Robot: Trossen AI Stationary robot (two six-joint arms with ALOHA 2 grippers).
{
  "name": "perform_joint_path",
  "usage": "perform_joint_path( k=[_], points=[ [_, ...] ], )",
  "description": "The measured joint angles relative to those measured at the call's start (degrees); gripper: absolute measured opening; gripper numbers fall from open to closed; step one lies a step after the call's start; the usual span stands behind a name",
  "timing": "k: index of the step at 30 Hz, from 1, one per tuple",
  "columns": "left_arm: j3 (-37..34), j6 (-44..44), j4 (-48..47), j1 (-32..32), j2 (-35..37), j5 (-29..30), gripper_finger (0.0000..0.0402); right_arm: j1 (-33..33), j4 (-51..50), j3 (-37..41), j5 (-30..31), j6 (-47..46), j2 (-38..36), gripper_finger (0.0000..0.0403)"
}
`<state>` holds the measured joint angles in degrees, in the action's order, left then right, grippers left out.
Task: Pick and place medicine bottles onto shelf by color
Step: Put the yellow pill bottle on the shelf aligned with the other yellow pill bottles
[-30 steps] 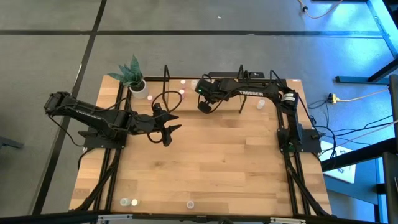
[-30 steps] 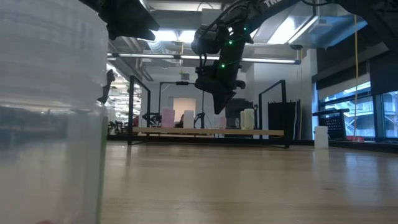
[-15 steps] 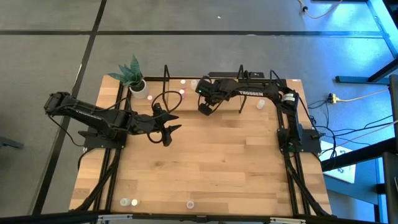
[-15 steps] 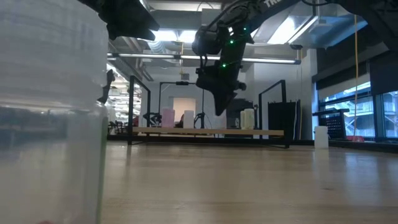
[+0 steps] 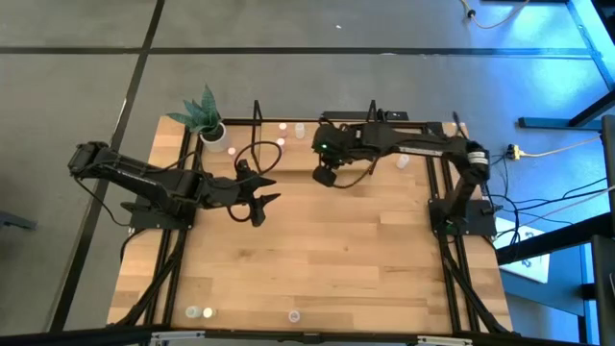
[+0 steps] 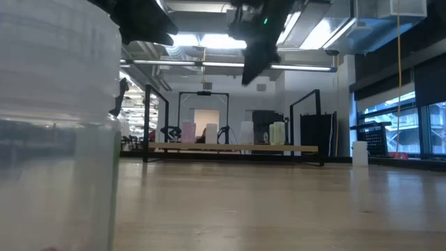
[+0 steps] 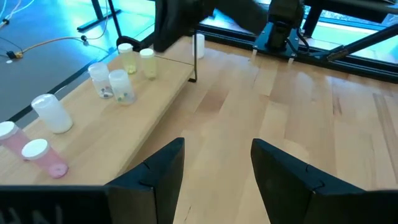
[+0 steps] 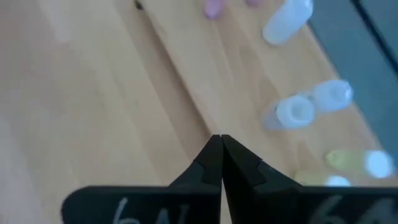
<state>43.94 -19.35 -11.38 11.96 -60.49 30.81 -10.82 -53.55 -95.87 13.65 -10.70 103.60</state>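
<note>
Since a second ago the right arm has pulled back from the shelf point(image 5: 288, 144) toward its own side of the desk point(image 5: 336, 259), and its elbow has swung out; seen level across the desk, its tip has climbed from the middle height to about a third of the way down from the top. The right gripper point(image 5: 325, 176) now hangs above bare wood just in front of the shelf, with its fingers point(image 8: 214, 163) pressed together and nothing between them. The left arm has not shifted. The left gripper point(image 5: 261, 200) hovers over the middle-left of the desk with its fingers point(image 7: 163, 175) parted and empty.

The shelf stands along the far edge of the desk, beside a potted plant point(image 5: 206, 117) at the far left corner. On it the medicine bottles point(image 7: 121, 87) are grouped by colour: from the left wrist, two pink ones point(image 7: 42, 155) stand at one end, one of them cut off at the frame edge, then a white one point(image 7: 52, 112), two clear ones with white caps, and two yellowish ones point(image 7: 138, 59) farther along. From above, one more bottle point(image 5: 404, 160) stands near the right arm, past the shelf's right post. Three bottles point(image 5: 200, 312) are still on the near edge of the desk, two at the left and one point(image 5: 294, 315) near the middle. A further bottle point(image 6: 56, 125) stands right against the low camera and fills the left of that view.
</note>
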Motion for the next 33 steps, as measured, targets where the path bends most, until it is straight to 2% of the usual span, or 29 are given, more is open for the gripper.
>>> perform_joint_path(
  k=[8,13,19,24,30,33],
  points=[
    [0.0,0.0,0.4,4.0,0.2,-0.1,0.018,6.8,-7.2,-0.1,0.2,7.9,-7.5,0.0006],
    [2.8,0.5,-1.2,7.0,0.2,-0.1,0.018,9.3,-12.1,-0.1,0.3,7.9,-10.6,0.0006],
    [9.0,0.6,-12.5,9.6,0.2,0.0,0.018,10.8,-13.1,2.8,0.2,7.1,-15.7,0.0006],
    [14.4,-2.2,-22.1,11.1,0.2,0.0,0.018,11.7,-13.3,8.5,0.2,3.3,-21.1,0.0006],
    [18.9,-7.6,-30.5,13.6,0.2,-0.4,0.018,15.5,-12.0,14.8,-2.1,-1.5,-25.9,0.0006],
    [19.6,-11.9,-33.1,14.9,0.1,-2.5,0.018,17.8,-11.3,16.1,-3.3,-2.6,-26.7,0.0006]
  ],
)
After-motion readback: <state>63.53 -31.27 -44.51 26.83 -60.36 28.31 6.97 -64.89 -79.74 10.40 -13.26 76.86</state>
